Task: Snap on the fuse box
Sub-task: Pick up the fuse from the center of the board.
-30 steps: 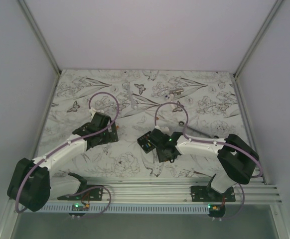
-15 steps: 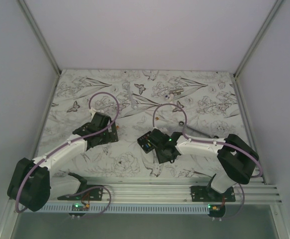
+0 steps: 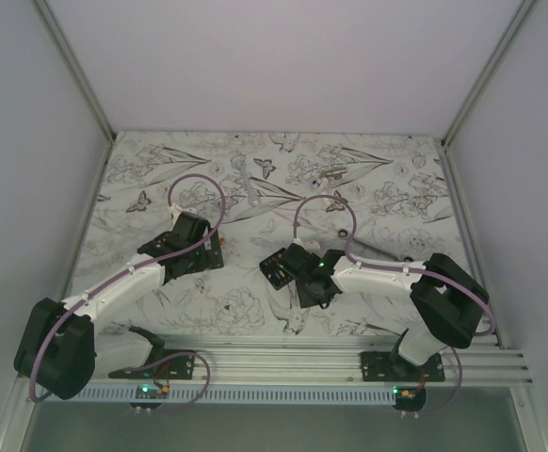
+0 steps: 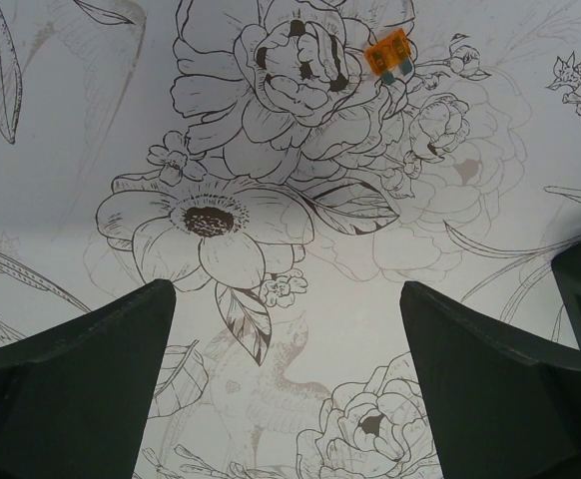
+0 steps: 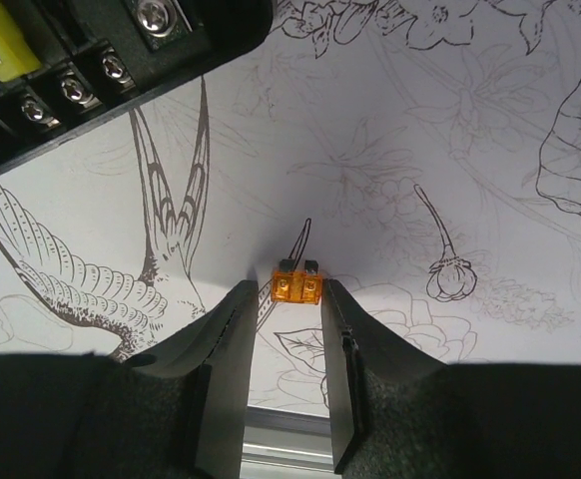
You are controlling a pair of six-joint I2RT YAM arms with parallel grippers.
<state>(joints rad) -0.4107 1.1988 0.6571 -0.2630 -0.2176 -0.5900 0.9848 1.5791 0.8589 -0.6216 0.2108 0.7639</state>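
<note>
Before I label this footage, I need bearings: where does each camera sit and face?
Top external: above and behind, looking down at table; left arm, right arm show.
Left wrist: on left arm, facing table; open left fingers show.
Right wrist: facing down; right fingers flank an orange fuse.
Top and right wrist share the fuse box.

Table cover (image 3: 161,169) is showing white with black line-drawn flowers, butterflies and a hummingbird. Fuse box (image 5: 91,60) is showing black, carrying yellow and blue fuses and silver screws. Blade fuse (image 5: 296,287) is glowing translucent orange. Right gripper (image 5: 290,289) fingers are looking matte black, left gripper (image 4: 286,289) ones dark grey. Arms (image 3: 114,287) are showing white with black joints, cables (image 3: 199,178) trailing purple, base lights (image 3: 145,387) shining green.
</note>
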